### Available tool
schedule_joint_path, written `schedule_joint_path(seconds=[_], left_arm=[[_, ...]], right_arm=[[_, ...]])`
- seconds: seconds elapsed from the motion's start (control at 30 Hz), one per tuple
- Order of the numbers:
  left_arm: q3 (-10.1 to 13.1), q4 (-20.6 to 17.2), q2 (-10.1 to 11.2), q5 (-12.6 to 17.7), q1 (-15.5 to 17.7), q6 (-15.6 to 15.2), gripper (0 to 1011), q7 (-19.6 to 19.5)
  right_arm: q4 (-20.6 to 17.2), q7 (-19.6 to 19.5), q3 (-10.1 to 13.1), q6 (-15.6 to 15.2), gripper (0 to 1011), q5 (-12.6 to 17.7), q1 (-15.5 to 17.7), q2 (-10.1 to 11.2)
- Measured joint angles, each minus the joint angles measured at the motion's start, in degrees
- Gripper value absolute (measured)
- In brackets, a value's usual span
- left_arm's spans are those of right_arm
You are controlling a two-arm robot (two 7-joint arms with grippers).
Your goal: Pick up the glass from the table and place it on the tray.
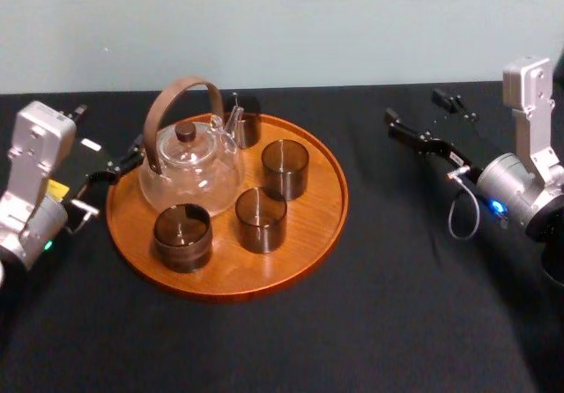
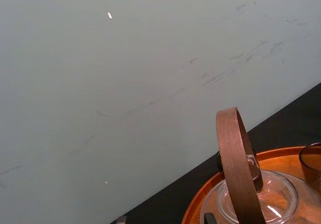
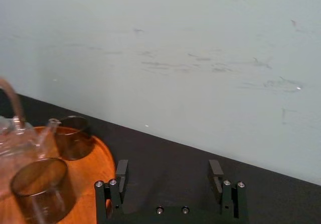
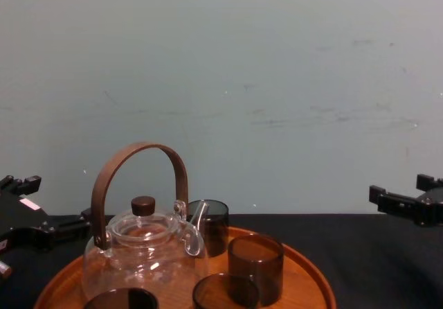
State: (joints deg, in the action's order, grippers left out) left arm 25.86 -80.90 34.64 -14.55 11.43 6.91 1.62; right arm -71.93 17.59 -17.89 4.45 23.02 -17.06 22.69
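Note:
The round orange-brown tray point(image 1: 304, 248) lies on the black table point(image 1: 405, 287), left of centre. On it stand several dark smoked glasses: one at the front left point(image 1: 182, 237), one at the front middle point(image 1: 260, 219), one toward the right point(image 1: 285, 168) and one behind the teapot point(image 1: 243, 120). My right gripper point(image 1: 414, 109) hovers over the table well to the right of the tray, open and empty, its fingers point(image 3: 122, 170) spread wide. At the tray's left rim my left gripper point(image 1: 101, 142) is also open, with nothing between its fingers.
A clear glass teapot point(image 1: 189, 168) with a brown arched handle point(image 4: 138, 149) and a round lid knob takes up the tray's back left. A pale wall point(image 4: 277, 80) rises behind the table's far edge. Bare black tabletop stretches in front and to the right of the tray.

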Motion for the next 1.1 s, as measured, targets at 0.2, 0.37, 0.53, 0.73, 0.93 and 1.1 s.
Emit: schedule_joint_path(seconds=[0.2,0.37,0.53,0.73,0.93,1.1], left_arm=[[0.0,0.0,0.0,0.0,0.0,0.0,1001,0.0],[0.0,0.0,0.0,0.0,0.0,0.0,1001,0.0],[0.0,0.0,0.0,0.0,0.0,0.0,1001,0.0],[0.0,0.0,0.0,0.0,0.0,0.0,1001,0.0],[0.0,0.0,0.0,0.0,0.0,0.0,1001,0.0],[0.0,0.0,0.0,0.0,0.0,0.0,1001,0.0]], right_arm=[[2.3,-1.9,0.4,0.3,1002,-2.0,-0.9,-1.5],[2.8,-2.6,0.5,0.0,1003,-3.0,-1.1,-1.9],[2.7,-2.5,0.5,0.0,1003,-2.9,-1.1,-1.9],[2.6,-2.3,0.5,0.0,1002,-2.7,-1.0,-1.8],[2.5,-2.2,0.5,0.0,1003,-2.5,-1.0,-1.7],[2.4,-2.2,0.4,0.0,1002,-2.5,-0.9,-1.7]])
